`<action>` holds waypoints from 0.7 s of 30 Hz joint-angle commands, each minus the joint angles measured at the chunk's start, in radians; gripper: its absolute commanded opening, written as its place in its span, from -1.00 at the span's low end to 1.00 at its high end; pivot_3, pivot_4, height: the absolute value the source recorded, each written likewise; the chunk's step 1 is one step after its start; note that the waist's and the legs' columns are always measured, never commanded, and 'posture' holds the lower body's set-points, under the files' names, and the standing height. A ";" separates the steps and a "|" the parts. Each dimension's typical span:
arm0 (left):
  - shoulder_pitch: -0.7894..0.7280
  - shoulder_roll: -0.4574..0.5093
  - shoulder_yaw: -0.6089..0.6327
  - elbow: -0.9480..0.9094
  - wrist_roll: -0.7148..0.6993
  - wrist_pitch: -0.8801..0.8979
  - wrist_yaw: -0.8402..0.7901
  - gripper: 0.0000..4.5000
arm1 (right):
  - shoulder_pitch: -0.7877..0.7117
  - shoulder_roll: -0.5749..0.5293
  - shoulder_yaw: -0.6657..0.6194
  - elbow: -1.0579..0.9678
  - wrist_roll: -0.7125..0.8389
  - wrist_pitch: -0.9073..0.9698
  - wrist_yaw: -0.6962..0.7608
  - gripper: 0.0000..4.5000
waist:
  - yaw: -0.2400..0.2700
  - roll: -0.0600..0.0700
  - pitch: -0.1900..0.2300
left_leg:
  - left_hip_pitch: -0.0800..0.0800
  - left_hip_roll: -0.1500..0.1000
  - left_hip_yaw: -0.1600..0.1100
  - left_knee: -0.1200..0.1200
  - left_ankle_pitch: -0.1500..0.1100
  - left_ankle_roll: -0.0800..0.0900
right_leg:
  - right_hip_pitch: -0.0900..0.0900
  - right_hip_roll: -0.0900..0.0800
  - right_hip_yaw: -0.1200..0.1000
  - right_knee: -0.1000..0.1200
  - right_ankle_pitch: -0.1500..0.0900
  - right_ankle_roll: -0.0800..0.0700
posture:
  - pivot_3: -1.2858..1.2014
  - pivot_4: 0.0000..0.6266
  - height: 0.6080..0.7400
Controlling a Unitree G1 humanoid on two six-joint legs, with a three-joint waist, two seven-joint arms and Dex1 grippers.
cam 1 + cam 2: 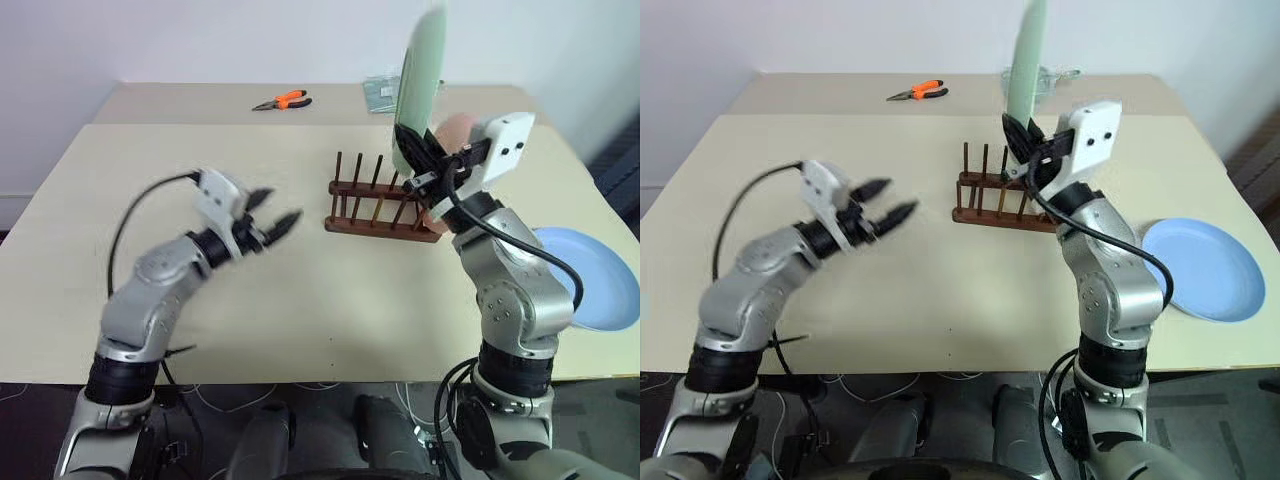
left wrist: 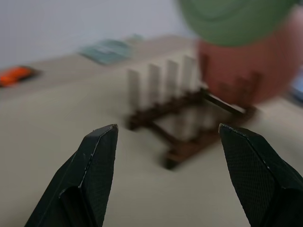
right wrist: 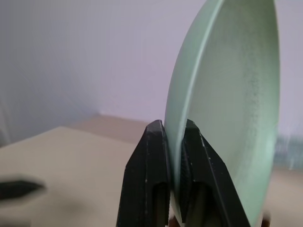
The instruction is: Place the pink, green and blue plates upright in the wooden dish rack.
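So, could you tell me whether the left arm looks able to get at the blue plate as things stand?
Probably not: the blue plate lies at the table's right edge, with the right gripper and its green plate between it and the open left gripper.

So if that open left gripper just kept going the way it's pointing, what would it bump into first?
Most likely the wooden dish rack: it sits straight ahead between the left gripper's open fingers, with bare table in between. The pink plate stands just behind it. Depth is hard to judge.
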 commanded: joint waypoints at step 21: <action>0.050 0.009 -0.100 -0.115 0.043 -0.014 -0.136 0.55 | -0.084 -0.075 -0.037 0.114 0.168 0.079 -0.059 -0.84 | 0.000 0.006 0.001 | 0.000 0.000 0.001 0.000 0.000 0.000 | 0.000 0.000 0.000 0.000 0.000 0.000 | 0.03 -0.52 1.00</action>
